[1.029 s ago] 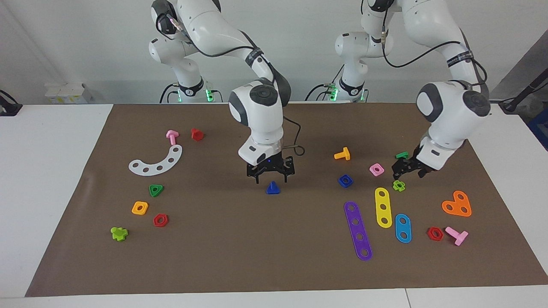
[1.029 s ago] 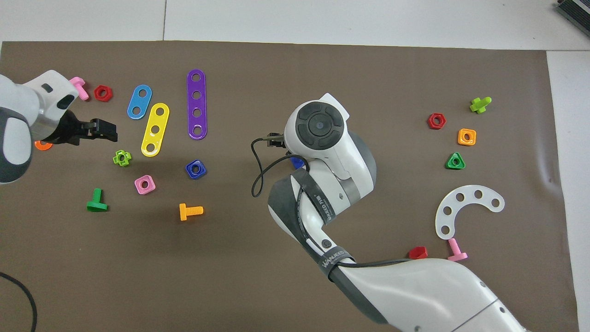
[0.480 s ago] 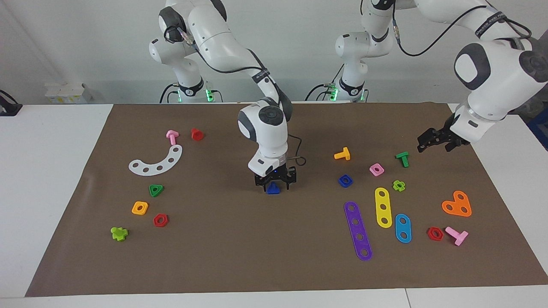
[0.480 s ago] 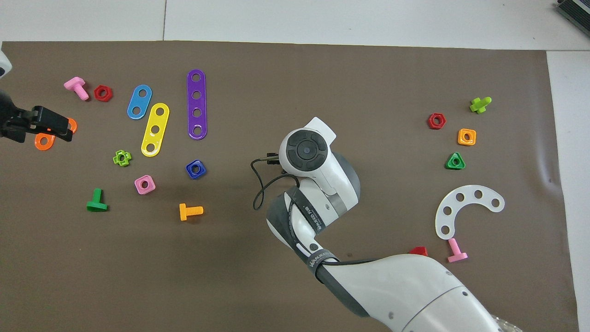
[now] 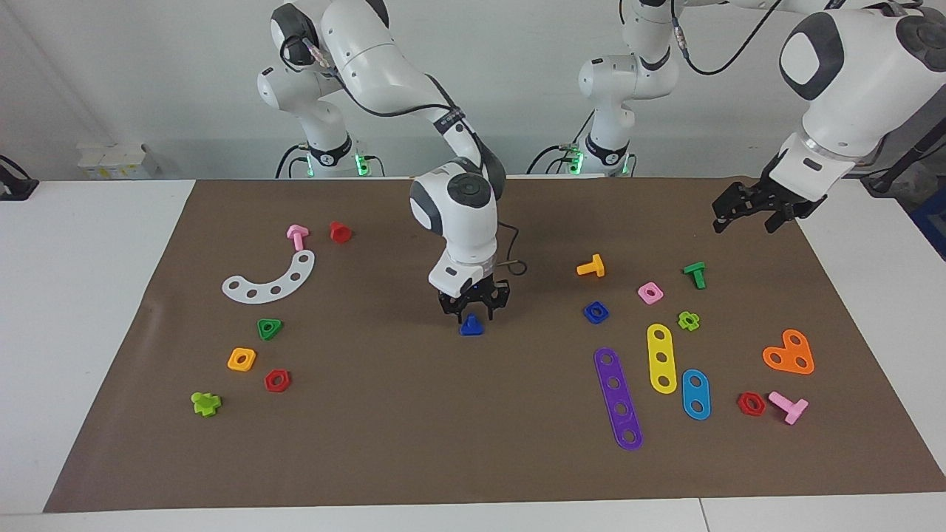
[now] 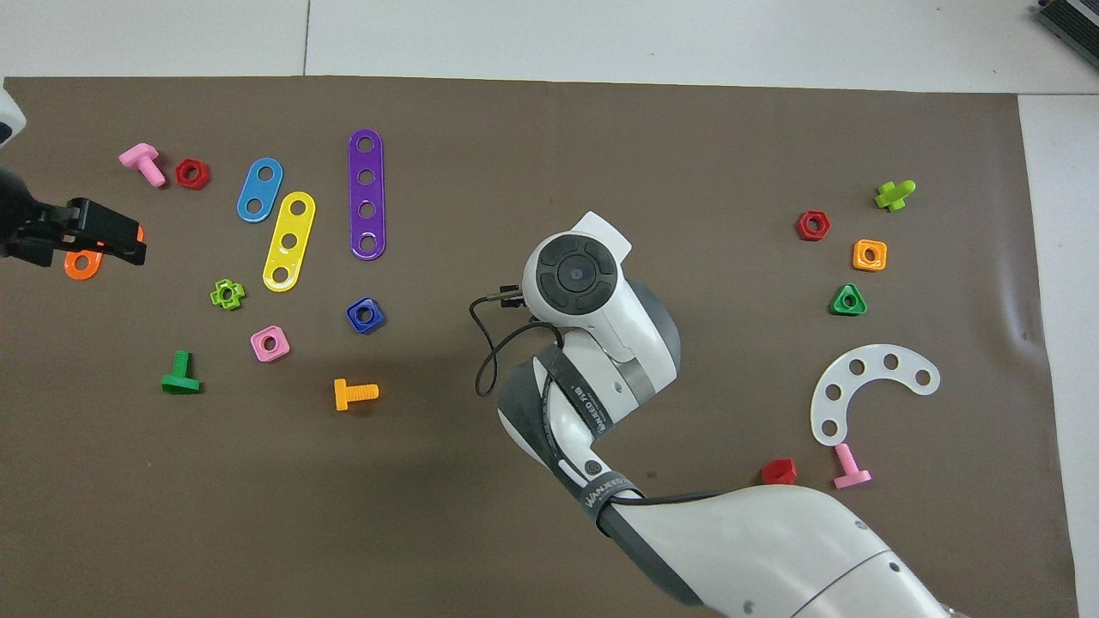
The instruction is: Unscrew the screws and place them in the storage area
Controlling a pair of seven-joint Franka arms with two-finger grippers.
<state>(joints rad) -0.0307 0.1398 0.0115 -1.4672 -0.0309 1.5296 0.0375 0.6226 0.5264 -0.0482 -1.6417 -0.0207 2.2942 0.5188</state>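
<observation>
The dark-blue bolt point(image 5: 471, 325) sits on its flat triangular head near the middle of the brown mat point(image 5: 458, 443), and its matching blue nut point(image 5: 596, 312) lies apart from it toward the left arm's end of the table, so the unscrewing looks done and the step in hand appears to be picking the bolt up. The right gripper point(image 5: 473, 305) is low over the bolt with its fingertips standing to either side of the part; whether they have pinched it cannot be told, and in the overhead view the arm's wrist hides the bolt entirely. The likely next move calls for a firm hold on the small piece, then a straight lift and a carry to the storage area. No tray, bin or box shows anywhere around the bolt, so which spot counts as storage is unclear; the nearest loose parts are the nut and an orange bolt point(image 5: 591, 266). The left gripper point(image 5: 750, 214) waits, raised over the mat's edge at the left arm's end, spread wide and empty.
</observation>
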